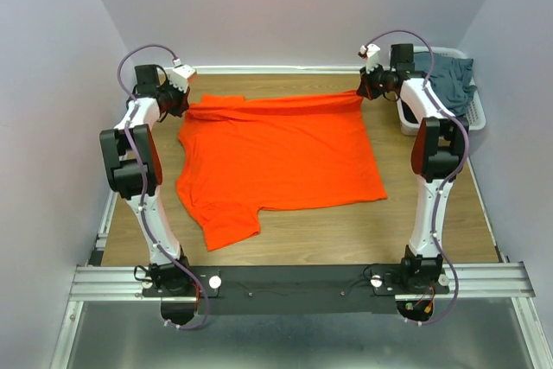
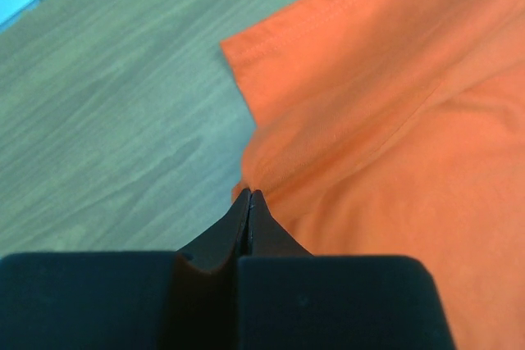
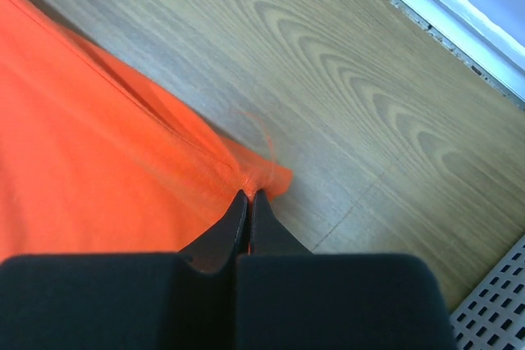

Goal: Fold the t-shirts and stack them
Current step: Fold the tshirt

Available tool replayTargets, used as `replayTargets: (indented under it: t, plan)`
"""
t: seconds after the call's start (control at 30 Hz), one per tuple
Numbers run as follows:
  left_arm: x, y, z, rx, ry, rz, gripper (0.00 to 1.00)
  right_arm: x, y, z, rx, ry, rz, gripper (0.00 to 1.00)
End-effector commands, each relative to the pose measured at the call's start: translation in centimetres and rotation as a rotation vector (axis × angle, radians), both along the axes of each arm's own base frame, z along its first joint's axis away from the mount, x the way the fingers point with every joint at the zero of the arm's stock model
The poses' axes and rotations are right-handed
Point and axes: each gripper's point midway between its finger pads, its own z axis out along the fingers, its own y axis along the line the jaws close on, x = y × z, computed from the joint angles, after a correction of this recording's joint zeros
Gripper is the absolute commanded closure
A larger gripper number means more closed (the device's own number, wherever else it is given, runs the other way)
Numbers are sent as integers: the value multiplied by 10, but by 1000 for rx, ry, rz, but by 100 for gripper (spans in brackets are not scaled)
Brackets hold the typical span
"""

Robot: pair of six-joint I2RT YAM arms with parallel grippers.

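Note:
An orange-red t-shirt [image 1: 276, 157] lies spread across the wooden table, one sleeve pointing to the near left. My left gripper [image 1: 184, 101] is shut on the shirt's far left edge; in the left wrist view the cloth [image 2: 385, 104] bunches at the closed tips [image 2: 249, 194]. At the far right corner my right gripper [image 1: 363, 91] is shut on the cloth, pinching a small corner [image 3: 267, 174] at its tips [image 3: 248, 194]. Dark blue-grey t-shirts [image 1: 449, 79] lie heaped in the basket at the far right.
A white slatted basket [image 1: 477, 118] stands at the table's far right edge, close behind the right arm; its grid shows in the right wrist view [image 3: 492, 309]. White walls enclose the table on three sides. A metal rail [image 1: 302, 278] runs along the near edge.

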Motion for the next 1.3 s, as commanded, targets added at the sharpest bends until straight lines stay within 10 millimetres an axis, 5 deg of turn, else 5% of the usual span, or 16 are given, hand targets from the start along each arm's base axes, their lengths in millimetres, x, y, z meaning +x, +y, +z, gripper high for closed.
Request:
replayTargets:
  t: [0.0, 0.63, 0.67, 0.87, 1.27]
  plan:
    - [-7, 6, 27, 35, -75, -26, 100, -10, -3, 18, 7, -30, 29, 100]
    - [-64, 0, 7, 85, -29, -62, 100, -35, -2, 6, -7, 4, 63, 99]
    - [-67, 0, 5, 87, -24, -63, 100, -34, -14, 9, -6, 1, 41, 99]
    - [-71, 2, 3, 113, -23, -62, 100, -47, -15, 15, 0, 1, 53, 99]
    - [-73, 7, -1, 136, -1, -71, 100, -70, -16, -8, -13, 58, 67, 99]
